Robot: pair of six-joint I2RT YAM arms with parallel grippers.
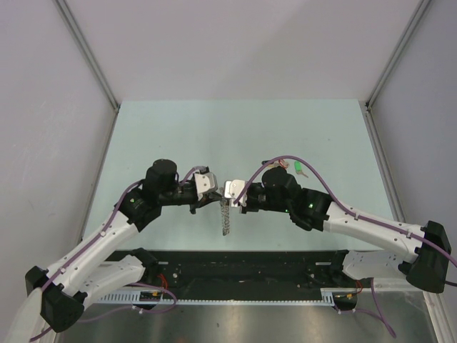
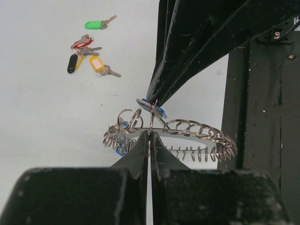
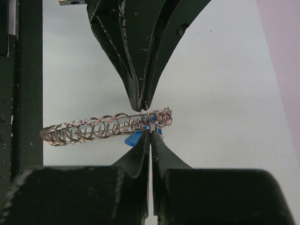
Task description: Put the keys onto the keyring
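Both grippers meet above the middle of the table. My left gripper (image 2: 150,134) is shut on the near rim of the keyring (image 2: 197,131), a grey ring of many wire loops held in the air. My right gripper (image 3: 150,131) is shut on a blue key (image 3: 132,139) at the ring's rim, right opposite the left fingertips (image 3: 142,101). In the top view the keyring (image 1: 226,220) hangs below the left gripper (image 1: 216,201) and the right gripper (image 1: 233,203). The green key (image 2: 93,24), red key (image 2: 82,42), black key (image 2: 71,63) and yellow key (image 2: 97,63) lie on the table.
The green key (image 1: 297,168) and red key show behind the right wrist in the top view; the other loose keys are mostly hidden by the arm there. The pale green table (image 1: 214,136) has grey walls on three sides. A black rail (image 1: 243,268) runs along the near edge.
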